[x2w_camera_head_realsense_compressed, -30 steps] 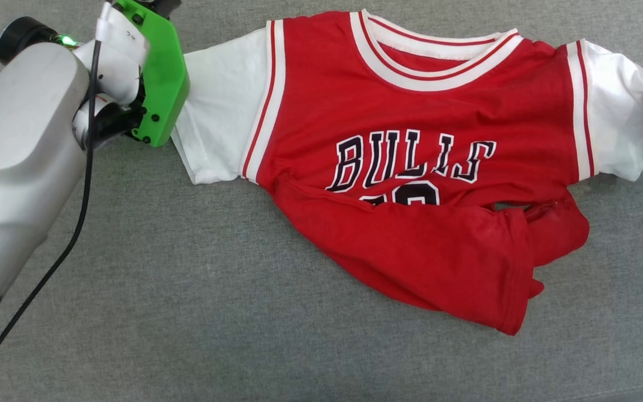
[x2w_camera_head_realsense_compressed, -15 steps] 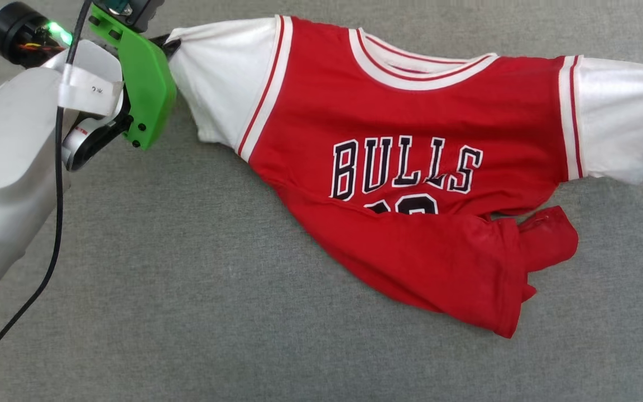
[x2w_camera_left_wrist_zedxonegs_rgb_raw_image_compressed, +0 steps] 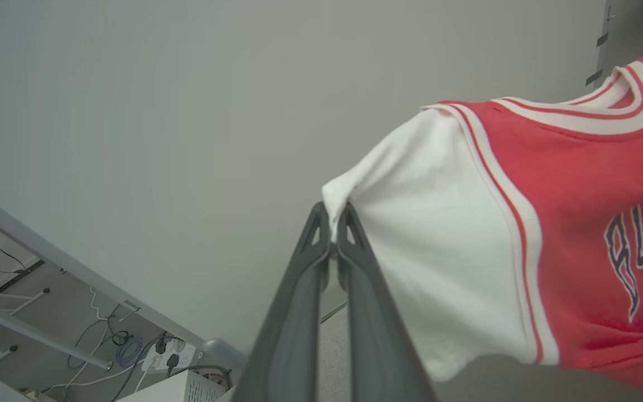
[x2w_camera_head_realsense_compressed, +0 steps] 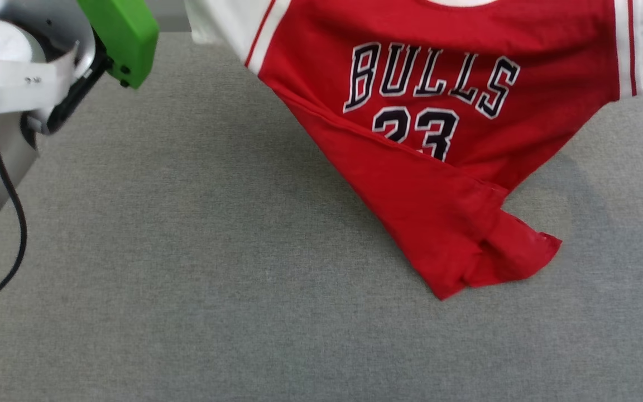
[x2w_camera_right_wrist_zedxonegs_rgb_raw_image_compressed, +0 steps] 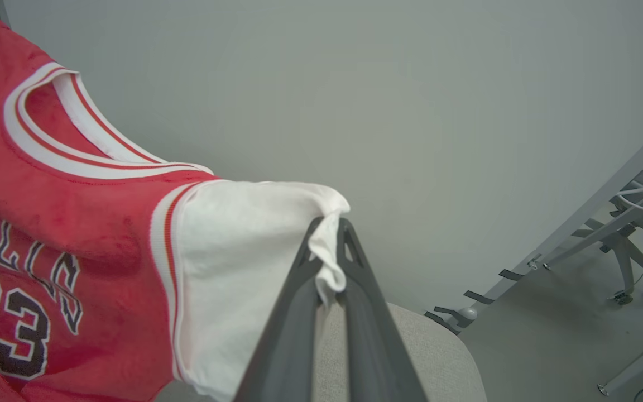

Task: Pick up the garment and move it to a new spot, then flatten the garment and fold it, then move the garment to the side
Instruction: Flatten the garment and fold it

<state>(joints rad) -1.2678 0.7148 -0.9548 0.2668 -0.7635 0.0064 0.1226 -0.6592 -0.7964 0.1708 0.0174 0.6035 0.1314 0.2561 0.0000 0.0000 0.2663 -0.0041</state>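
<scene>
- Since a second ago the shirt [x2w_camera_head_realsense_compressed: 438, 139] has come up off the desk [x2w_camera_head_realsense_compressed: 187, 268]. It lay rumpled then, with its lower half folded over; now it hangs stretched between both arms, and the number under the lettering shows.
- Left tool [x2w_camera_left_wrist_zedxonegs_rgb_raw_image_compressed: 332, 223] is pinched tight on the tip of one white sleeve [x2w_camera_left_wrist_zedxonegs_rgb_raw_image_compressed: 427, 240], where a second ago it was only alongside it.
- Right tool [x2w_camera_right_wrist_zedxonegs_rgb_raw_image_compressed: 330, 237] is clamped on the other sleeve [x2w_camera_right_wrist_zedxonegs_rgb_raw_image_compressed: 243, 251], with a fold of white cloth bunched between its fingers.
- The shirt's top is in the air towards the desk's far edge. Its hem corner [x2w_camera_head_realsense_compressed: 500, 257] sags low on the right side, and I cannot tell whether it touches.
- It looks light, soft and floppy, so I'd expect it to swing and crease. The sleeve-tip holds are small and might slip; the shoulders or hem corners seem surer places to grip for flattening.
</scene>
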